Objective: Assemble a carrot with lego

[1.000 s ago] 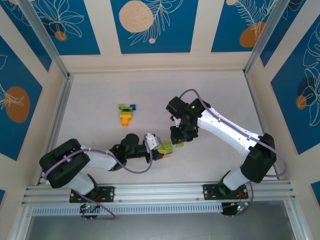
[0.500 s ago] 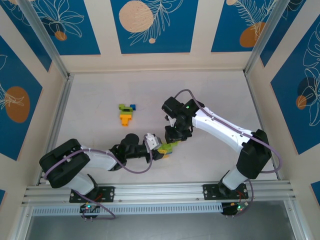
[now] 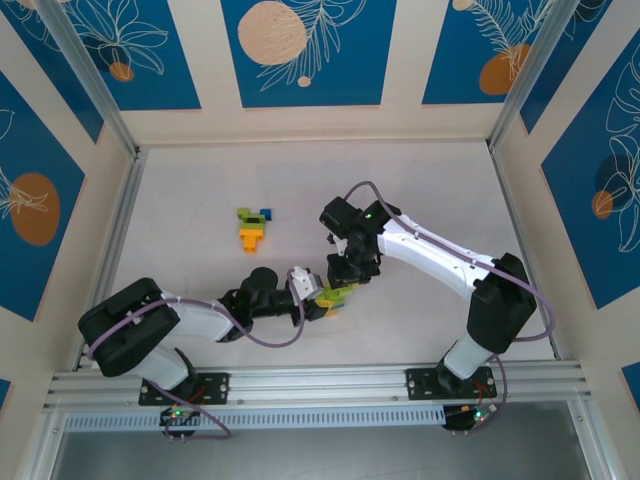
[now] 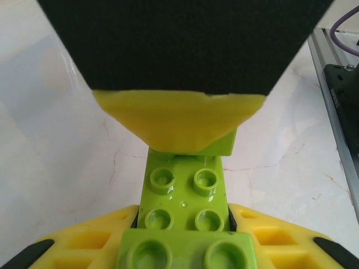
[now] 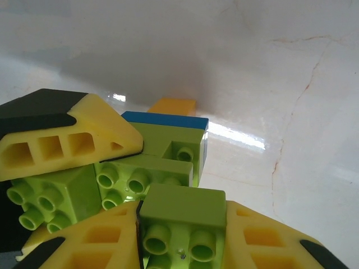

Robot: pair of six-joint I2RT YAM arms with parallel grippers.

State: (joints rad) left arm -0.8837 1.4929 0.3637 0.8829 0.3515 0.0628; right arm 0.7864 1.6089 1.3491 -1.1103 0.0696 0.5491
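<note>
On the pale table [image 3: 200,190] a small figure of joined bricks [image 3: 252,228], green, blue and orange, lies toward the back left, well apart from both arms. Near the front middle the two grippers meet. The left gripper [image 3: 318,300] is clamped on a lime stack [image 4: 185,196] with a blue brick [image 5: 165,120] attached. The right gripper [image 3: 345,283] pinches a lime brick [image 5: 182,216] right up against that stack.

The right gripper [image 3: 343,285] has yellow fingers [image 5: 263,235] with black tips, a lime green brick [image 5: 182,210] between them. The left gripper [image 3: 324,302] has the same yellow fingers [image 4: 280,241] around a lime green stack [image 4: 188,196]. Beyond the right fingertips are a blue brick [image 5: 165,119] and an orange brick [image 5: 173,105] of that stack, above a white, brown-veined table [image 5: 291,84].
</note>
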